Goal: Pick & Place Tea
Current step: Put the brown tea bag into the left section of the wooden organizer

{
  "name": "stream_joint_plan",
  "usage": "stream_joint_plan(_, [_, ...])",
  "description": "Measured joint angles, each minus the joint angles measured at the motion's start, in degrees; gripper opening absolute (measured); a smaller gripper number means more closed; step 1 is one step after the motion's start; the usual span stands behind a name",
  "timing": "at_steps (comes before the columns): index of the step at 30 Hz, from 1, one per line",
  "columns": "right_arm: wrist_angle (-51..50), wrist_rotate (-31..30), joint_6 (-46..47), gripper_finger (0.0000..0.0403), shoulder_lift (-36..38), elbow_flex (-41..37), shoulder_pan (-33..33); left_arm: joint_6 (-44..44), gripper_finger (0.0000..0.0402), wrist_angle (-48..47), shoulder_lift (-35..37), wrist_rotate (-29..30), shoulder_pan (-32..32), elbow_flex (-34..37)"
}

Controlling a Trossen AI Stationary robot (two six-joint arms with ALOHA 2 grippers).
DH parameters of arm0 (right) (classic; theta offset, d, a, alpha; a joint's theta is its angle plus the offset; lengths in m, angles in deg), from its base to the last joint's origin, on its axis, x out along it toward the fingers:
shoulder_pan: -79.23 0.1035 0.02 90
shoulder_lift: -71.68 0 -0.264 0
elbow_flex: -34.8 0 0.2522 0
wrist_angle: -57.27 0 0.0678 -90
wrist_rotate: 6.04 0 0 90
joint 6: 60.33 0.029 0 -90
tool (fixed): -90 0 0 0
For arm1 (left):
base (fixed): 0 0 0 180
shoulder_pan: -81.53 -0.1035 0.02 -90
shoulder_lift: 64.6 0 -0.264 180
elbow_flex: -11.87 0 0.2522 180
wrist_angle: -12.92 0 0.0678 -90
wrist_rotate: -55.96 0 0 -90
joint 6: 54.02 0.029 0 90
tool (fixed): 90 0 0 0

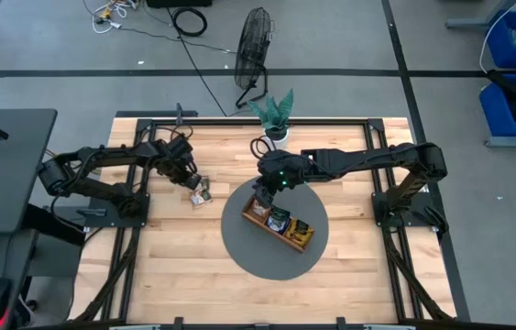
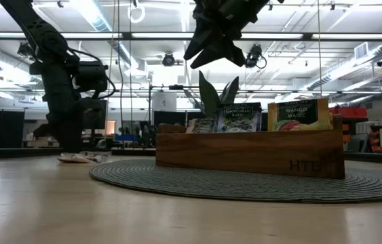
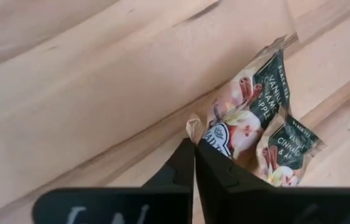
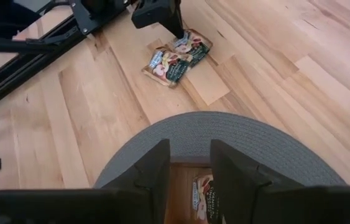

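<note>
two sachets (image 3: 249,134) under left pincer (image 3: 194,163)

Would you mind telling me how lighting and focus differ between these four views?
High view: evenly lit, sharp. Low view: ceiling lights behind leave the left arm and right claw as silhouettes; tray front dim. Left wrist view: left claw blurred, sachets readable. Right wrist view: bright, table crisp, near fingers soft.

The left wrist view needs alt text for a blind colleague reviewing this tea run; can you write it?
The left gripper has its two dark fingers pressed together at the edge of a pale tea sachet lying on the wooden table. A second, similar sachet lies against it. Whether the fingers actually pinch the first sachet is unclear.
</note>
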Motion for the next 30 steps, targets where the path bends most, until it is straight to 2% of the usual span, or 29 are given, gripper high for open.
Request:
stream_joint_plan(6, [2.6, -0.4, 2.3, 0.0123, 0.0, 0.0, -0.2, 0.0, 0.0003, -0.2, 0.7, 0.6, -0.1, -2.9])
stream_joint_plan(13, [5.8, -0.4, 4.8, 0.0123, 0.0, 0.0, -0.7, -0.3, 0.0003, -0.4, 4.2, 0.6, 0.0, -10.1])
stream_joint_plan(30, [20.0, -0.6, 13.8, 0.0123, 2.3, 0.0, -5.5, -4.6, 0.0002, -0.1, 12.2, 0.5, 6.2, -24.9])
